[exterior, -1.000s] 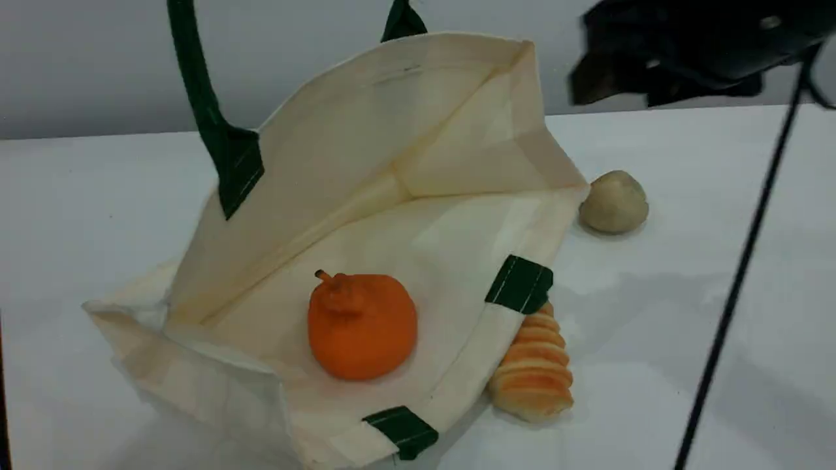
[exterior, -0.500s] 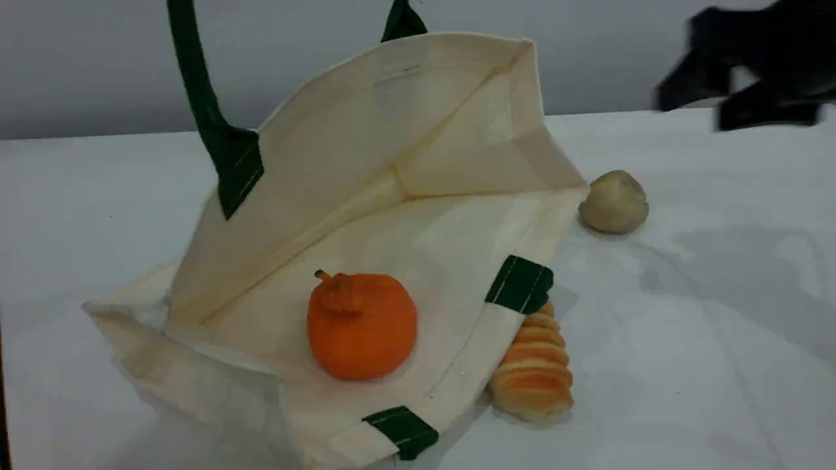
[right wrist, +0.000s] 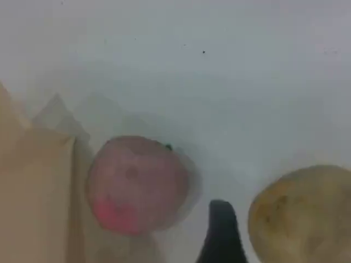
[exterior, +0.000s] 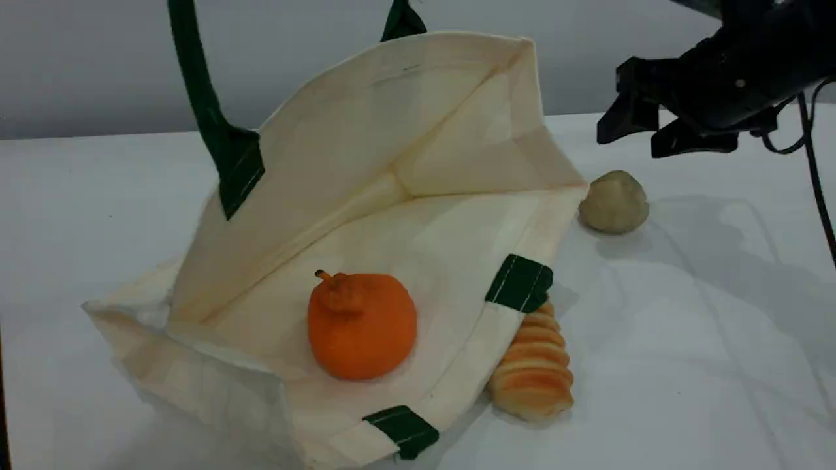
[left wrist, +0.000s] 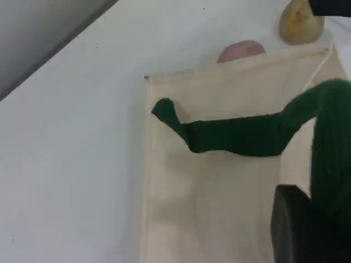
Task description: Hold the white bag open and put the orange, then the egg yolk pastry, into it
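The white bag [exterior: 392,163] lies on its side with its mouth held open. Its dark green handle [exterior: 202,111] runs up past the top edge. In the left wrist view my left gripper [left wrist: 312,219] is shut on that handle [left wrist: 241,134]. The orange [exterior: 362,326] rests inside the bag on its lower wall. The egg yolk pastry [exterior: 614,201] sits on the table just right of the bag's rim. My right gripper [exterior: 637,137] hovers open just above and to the right of the pastry. In the right wrist view its fingertip [right wrist: 222,230] is beside the pastry [right wrist: 301,213].
A ridged golden bread roll [exterior: 532,365] lies against the bag's front right edge, partly under it. A ball with a pink centre [right wrist: 137,183] sits behind the bag near the pastry. A black cable [exterior: 816,183] hangs from the right arm.
The right gripper swung out to the right, then came back left and lower, closer to the pastry. Bag, orange and left arm have not moved.
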